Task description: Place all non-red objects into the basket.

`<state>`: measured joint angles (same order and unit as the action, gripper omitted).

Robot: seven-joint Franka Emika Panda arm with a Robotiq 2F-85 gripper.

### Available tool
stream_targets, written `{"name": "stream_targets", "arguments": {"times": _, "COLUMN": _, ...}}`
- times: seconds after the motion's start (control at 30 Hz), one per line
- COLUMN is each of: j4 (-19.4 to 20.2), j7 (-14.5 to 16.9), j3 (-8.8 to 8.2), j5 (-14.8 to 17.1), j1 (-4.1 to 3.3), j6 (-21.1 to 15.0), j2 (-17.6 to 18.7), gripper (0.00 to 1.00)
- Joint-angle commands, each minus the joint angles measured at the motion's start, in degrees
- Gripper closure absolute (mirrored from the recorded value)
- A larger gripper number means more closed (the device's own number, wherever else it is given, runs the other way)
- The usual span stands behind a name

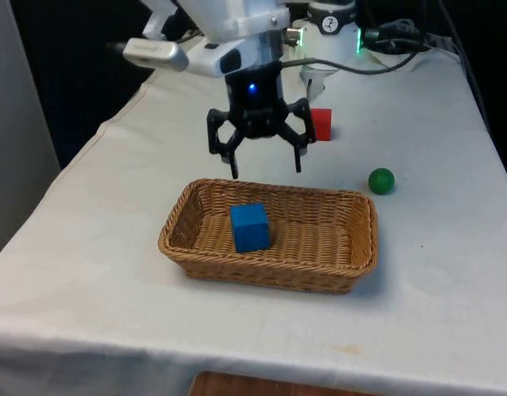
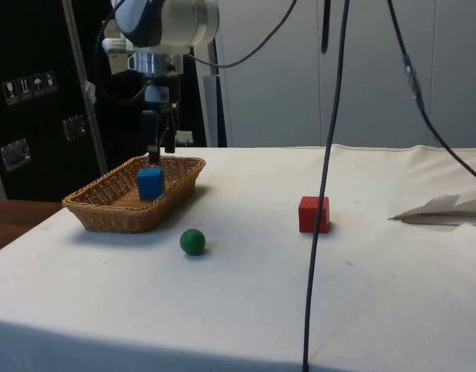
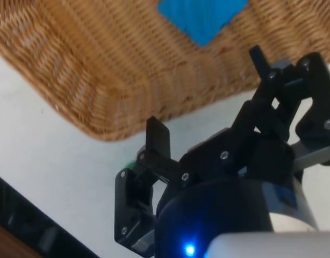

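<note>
The basket (image 1: pixel 196 239) is sitting just below the gripper (image 1: pixel 267 172), in the middle of the front view, and the blue cube (image 1: pixel 250 227) is already lying inside it, almost straight under the fingers. The gripper is hanging above the basket's far rim with its fingers spread apart and holding nothing, so the cube's part of the job looks done. Just behind the gripper, on its side toward the front view's right, the red cube (image 1: pixel 321 124) is resting on the cloth; being red, it should be left alone. Further toward the front view's right, beyond the basket's corner and near the gripper's level on the table, the green ball (image 1: pixel 381 181) is waiting, well apart from the fingers. That ball looks like the next thing to fetch. To do it well, the arm should be rising clear of the rim, travelling across while passing in front of the red cube, then descending centred over the ball, since a round thing is likely to roll away from an off-centre pinch.
</note>
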<state>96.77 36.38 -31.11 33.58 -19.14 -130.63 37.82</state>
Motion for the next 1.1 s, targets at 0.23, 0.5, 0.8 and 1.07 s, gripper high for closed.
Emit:
{"name": "stream_targets", "arguments": {"times": 0.23, "j4": 4.41, "j7": -3.72, "j3": 0.17, "j5": -4.93, "j1": -2.35, "j6": -0.23, "j2": -4.35, "gripper": 0.0}}
{"name": "stream_targets", "arguments": {"times": 0.5, "j4": 7.85, "j7": -7.51, "j3": 1.78, "j5": -9.63, "j1": -3.27, "j6": -0.11, "j2": -8.48, "gripper": 0.0}}
{"name": "stream_targets", "arguments": {"times": 0.8, "j4": 10.66, "j7": -9.68, "j3": 3.72, "j5": -12.03, "j1": -3.67, "j6": -0.29, "j2": -11.52, "gripper": 0.0}}
{"name": "stream_targets", "arguments": {"times": 1.07, "j4": 12.89, "j7": -10.37, "j3": 5.84, "j5": -12.72, "j1": -3.32, "j6": 0.0, "j2": -13.81, "gripper": 0.0}}
